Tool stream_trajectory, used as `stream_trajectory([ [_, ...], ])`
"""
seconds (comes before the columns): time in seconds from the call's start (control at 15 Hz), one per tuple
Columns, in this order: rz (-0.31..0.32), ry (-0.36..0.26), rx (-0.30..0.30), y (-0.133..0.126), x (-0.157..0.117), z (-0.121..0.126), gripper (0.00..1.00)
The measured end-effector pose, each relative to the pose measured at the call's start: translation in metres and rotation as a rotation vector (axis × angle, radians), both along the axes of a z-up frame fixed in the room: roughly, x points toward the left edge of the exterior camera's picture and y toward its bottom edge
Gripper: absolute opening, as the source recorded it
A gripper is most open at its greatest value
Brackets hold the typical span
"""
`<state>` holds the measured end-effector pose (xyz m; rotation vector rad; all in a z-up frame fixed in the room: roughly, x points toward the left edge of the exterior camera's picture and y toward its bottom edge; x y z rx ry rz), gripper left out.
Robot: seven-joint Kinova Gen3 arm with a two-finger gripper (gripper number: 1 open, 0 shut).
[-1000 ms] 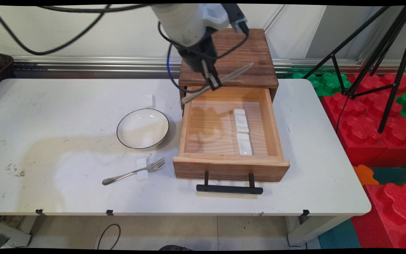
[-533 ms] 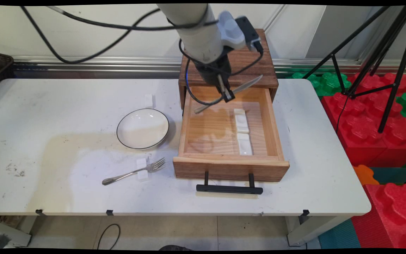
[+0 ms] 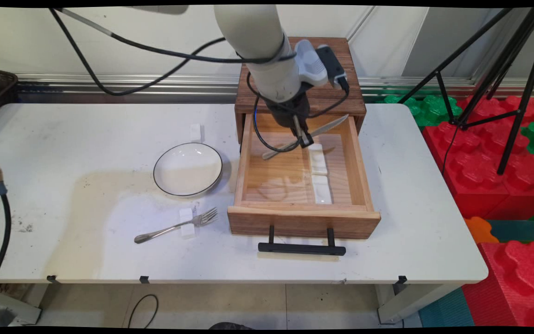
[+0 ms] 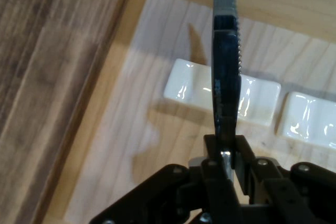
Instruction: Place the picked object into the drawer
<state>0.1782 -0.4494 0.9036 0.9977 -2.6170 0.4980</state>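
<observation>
Pincer [image 3: 302, 138] clamped tight on a knife [image 3: 306, 137] – held level over the open wooden drawer [image 3: 276, 171], just above the farther of two white rests [image 3: 317, 158]. Beside the drawer on the white surface [image 3: 86, 139] sat a bowl [image 3: 187, 169] and a fork [image 3: 176, 226].

gripper [image 4: 227, 156] clamped on a serrated knife [image 4: 226, 77], blade pointing up w/ two white rests [image 4: 262, 103] right below it on the drawer floor [image 4: 131, 129].
</observation>
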Motion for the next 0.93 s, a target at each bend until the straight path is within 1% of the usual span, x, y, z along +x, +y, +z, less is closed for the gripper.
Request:
stream_trajectory([
  [0.4,-0.017,0.009,0.020,-0.008,0.002,-0.030,0.00],
  [0.93,-0.053,0.010,0.028,-0.012,0.008,-0.050,0.00],
])
